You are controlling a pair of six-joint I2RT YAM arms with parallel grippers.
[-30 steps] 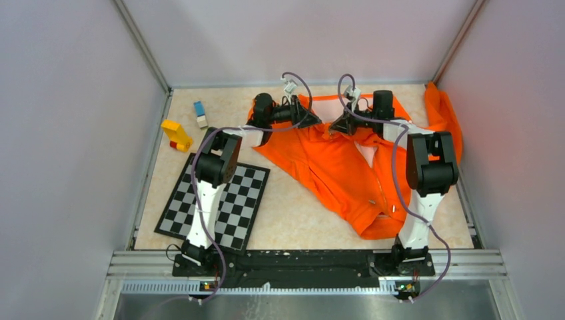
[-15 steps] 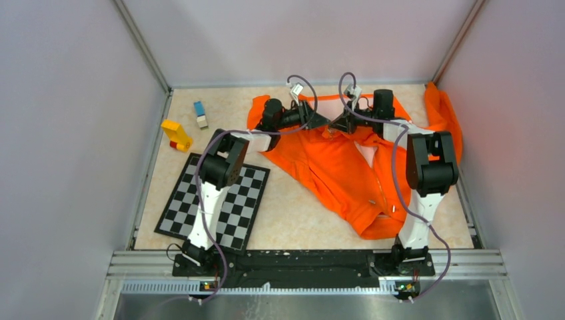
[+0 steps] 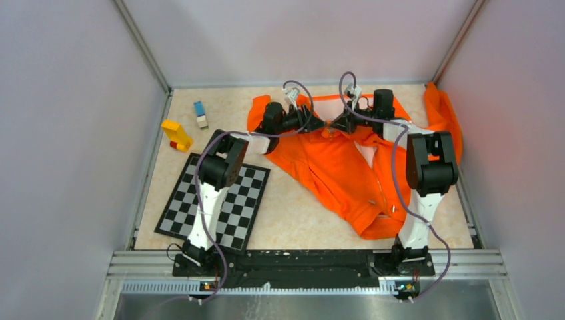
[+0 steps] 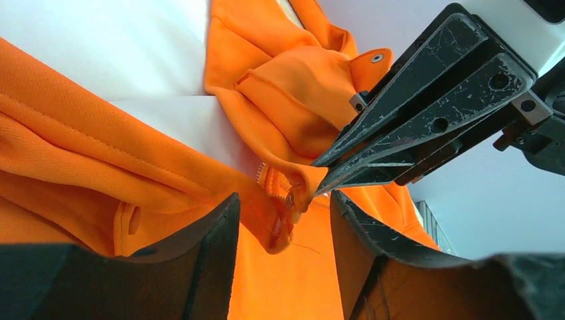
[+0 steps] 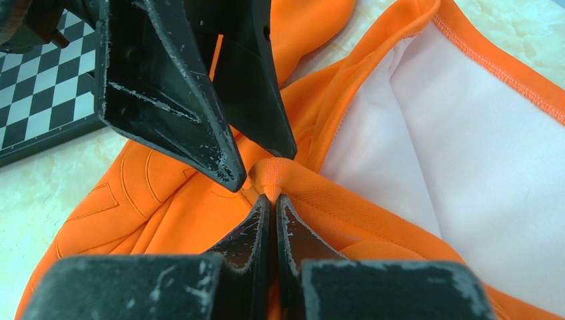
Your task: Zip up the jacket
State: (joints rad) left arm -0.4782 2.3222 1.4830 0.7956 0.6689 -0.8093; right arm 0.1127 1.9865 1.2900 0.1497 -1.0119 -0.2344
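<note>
The bright orange jacket (image 3: 346, 167) lies spread over the middle and right of the table, its pale lining (image 5: 440, 133) showing near the collar. My right gripper (image 3: 335, 124) is shut on a fold of the jacket's front edge (image 5: 272, 175) by the zipper. My left gripper (image 3: 320, 123) is open, its fingers either side of the same raised fold and zipper end (image 4: 293, 200), tip to tip with the right gripper. The orange fabric fills most of the left wrist view (image 4: 133, 167).
A black-and-white checkerboard (image 3: 213, 200) lies front left under the left arm. A yellow and red block (image 3: 176, 135) and a blue and white block (image 3: 200, 113) sit at the back left. One orange sleeve (image 3: 443, 113) climbs the right wall.
My left gripper has moved down a little, its tips still beside the right gripper. The right arm and the jacket have held still.
</note>
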